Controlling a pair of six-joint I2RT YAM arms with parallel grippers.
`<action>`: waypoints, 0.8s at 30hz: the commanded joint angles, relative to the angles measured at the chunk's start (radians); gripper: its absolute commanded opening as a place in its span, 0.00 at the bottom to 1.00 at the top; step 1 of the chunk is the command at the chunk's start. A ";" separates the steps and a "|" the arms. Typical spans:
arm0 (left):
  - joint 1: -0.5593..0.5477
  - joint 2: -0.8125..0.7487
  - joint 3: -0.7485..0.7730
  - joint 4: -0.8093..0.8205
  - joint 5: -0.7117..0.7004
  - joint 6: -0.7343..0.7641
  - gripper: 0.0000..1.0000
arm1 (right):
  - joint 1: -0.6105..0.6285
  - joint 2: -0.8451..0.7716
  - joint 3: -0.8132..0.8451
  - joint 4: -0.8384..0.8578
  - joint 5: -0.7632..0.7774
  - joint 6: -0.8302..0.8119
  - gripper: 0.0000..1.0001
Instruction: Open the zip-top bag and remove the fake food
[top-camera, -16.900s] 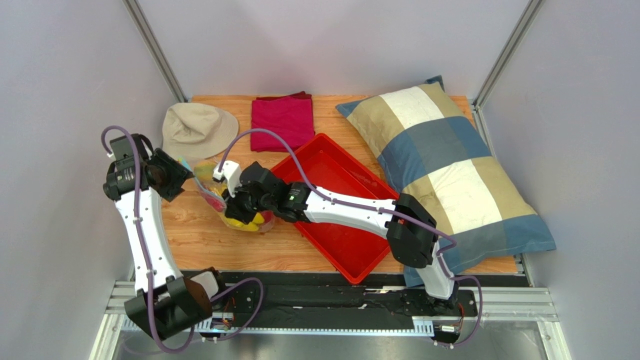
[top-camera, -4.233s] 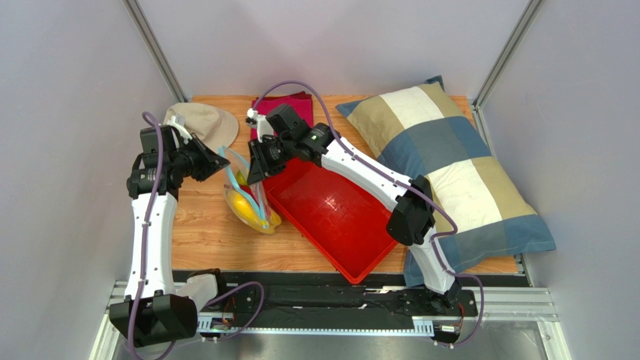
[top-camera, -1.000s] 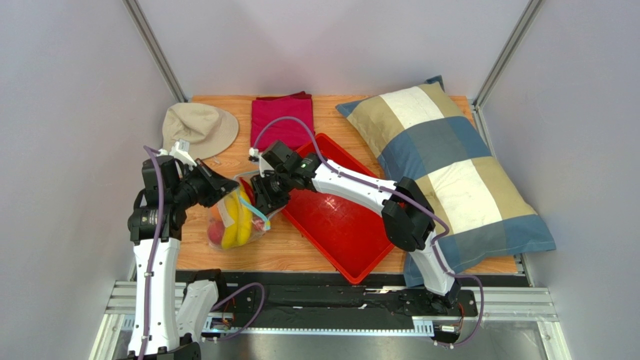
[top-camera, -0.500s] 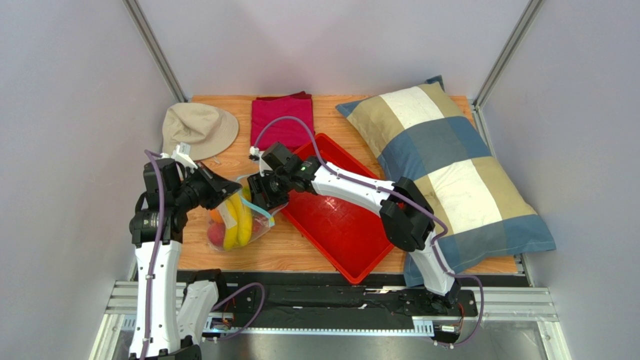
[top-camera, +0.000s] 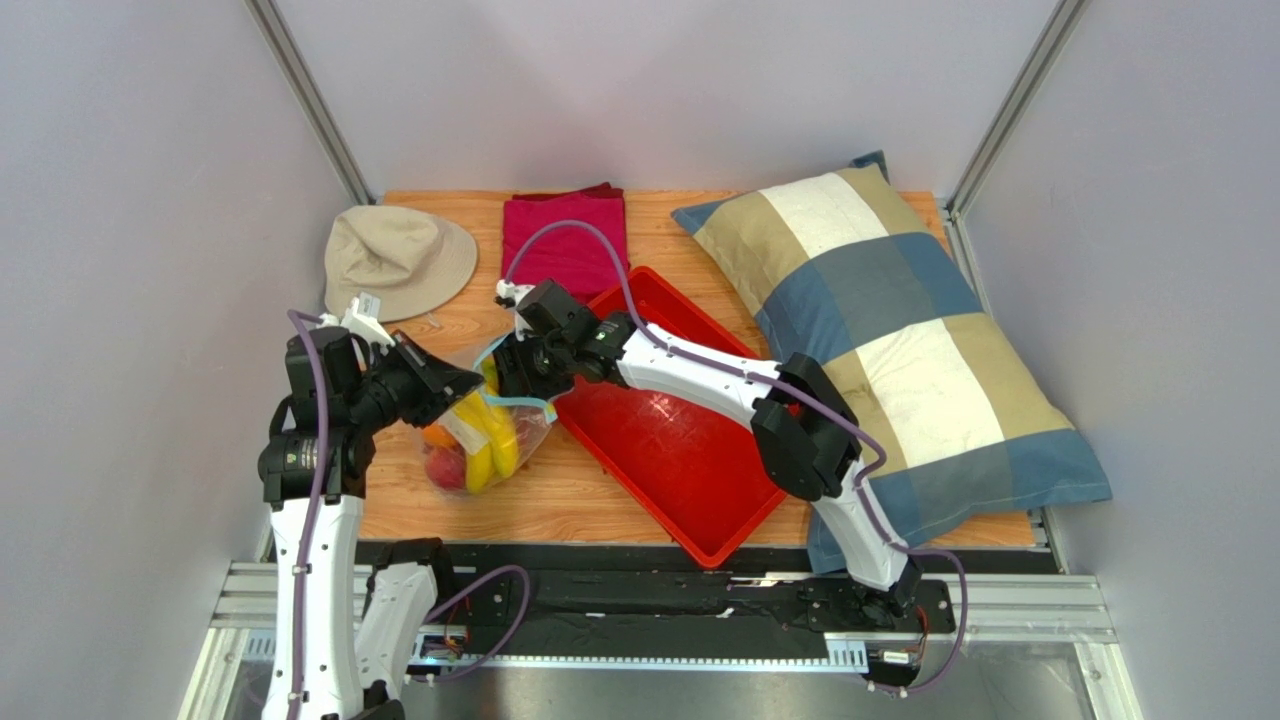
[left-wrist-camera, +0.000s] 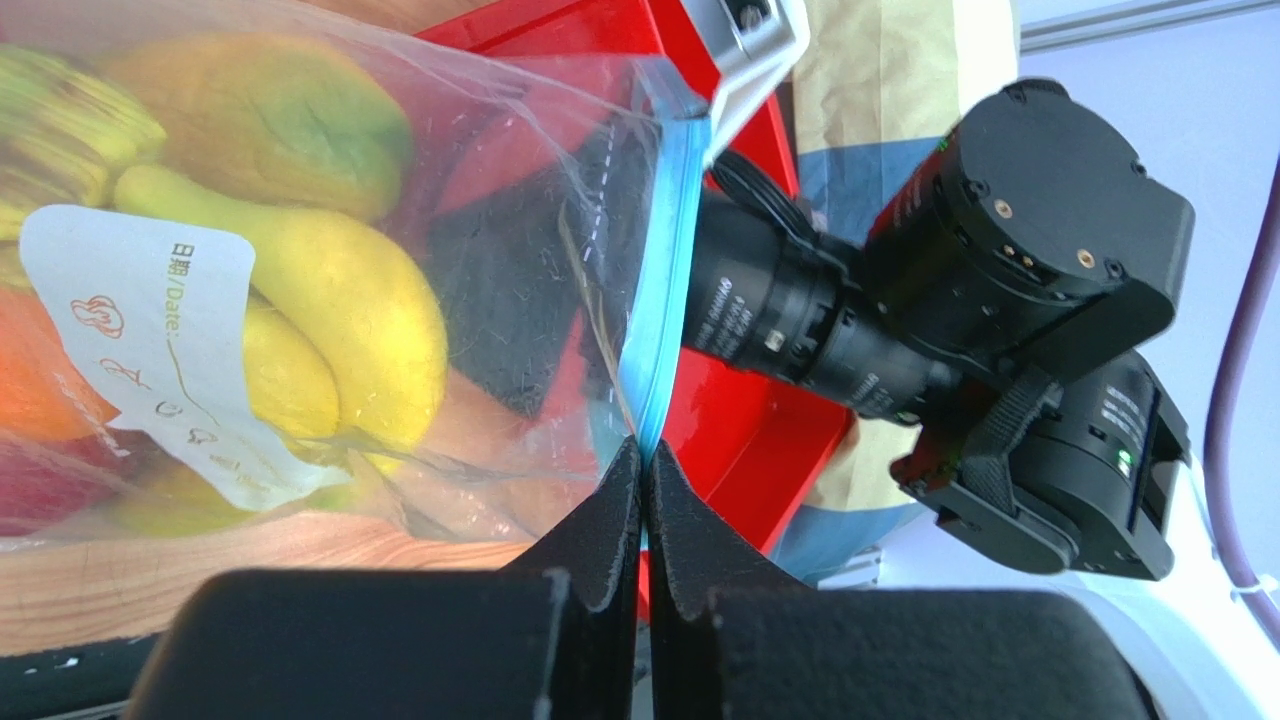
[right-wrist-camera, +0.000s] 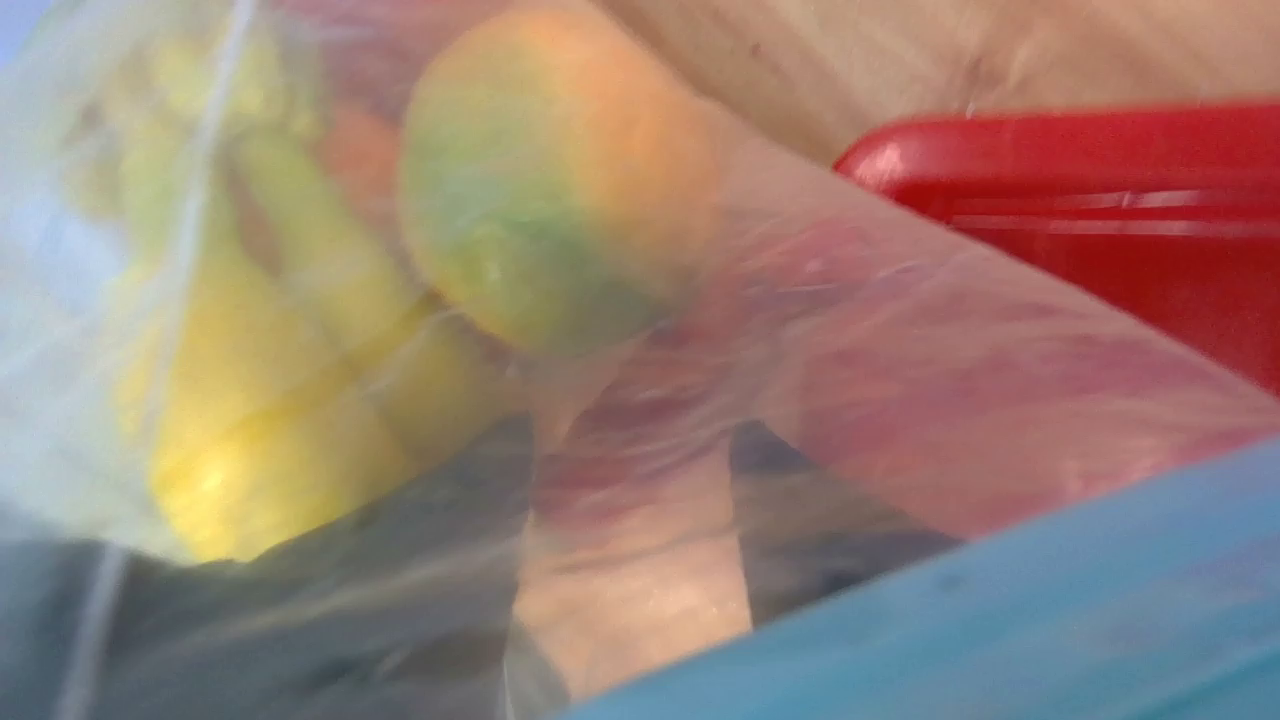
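The clear zip-top bag (top-camera: 484, 428) lies on the wood table left of the red tray. My left gripper (left-wrist-camera: 646, 465) is shut on its light blue zip strip (left-wrist-camera: 669, 285) at the mouth's near corner. The fake food shows through the plastic: a yellow banana bunch (left-wrist-camera: 331, 300), a green-orange mango (right-wrist-camera: 556, 195) and a red apple (top-camera: 443, 468). A white label (left-wrist-camera: 150, 330) is on the bag's side. My right gripper (right-wrist-camera: 631, 570) is at the bag's mouth by the tray corner. Its fingers (right-wrist-camera: 406, 600) stand apart behind the film, with only plastic and tabletop showing between them.
The red tray (top-camera: 676, 465) lies slantwise just right of the bag. A beige hat (top-camera: 394, 258) and a folded red cloth (top-camera: 567, 240) are at the back. A checked pillow (top-camera: 887, 330) fills the right side.
My right gripper has drawn back a little toward the far side of the bag's mouth and its fingers have spread. The left gripper has shut on the bag's mouth and has risen slightly.
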 joint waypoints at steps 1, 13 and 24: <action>-0.003 -0.018 0.008 -0.022 0.031 -0.008 0.00 | -0.009 0.058 0.078 0.098 0.134 -0.068 0.52; -0.004 -0.037 0.014 -0.096 -0.079 0.001 0.00 | 0.003 -0.058 0.119 0.031 0.163 -0.157 0.00; -0.004 -0.005 0.020 -0.068 -0.131 -0.006 0.00 | 0.023 -0.251 -0.028 -0.002 0.205 -0.207 0.01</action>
